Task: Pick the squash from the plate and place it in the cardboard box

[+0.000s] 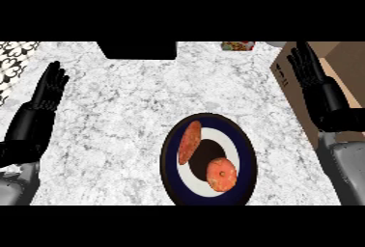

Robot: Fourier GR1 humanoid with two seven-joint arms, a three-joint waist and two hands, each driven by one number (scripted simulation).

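Squash well left of right hand

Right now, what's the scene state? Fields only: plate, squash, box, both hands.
counter: white marble
plate: dark rim, near the front centre
squash: orange-red, on the plate; a long item and a separate round one show; neither hand touches it
cardboard box: at the counter's right edge
left hand: open, resting at the view's left, fingers up
right hand: open, fingers up, in front of the box, holding nothing
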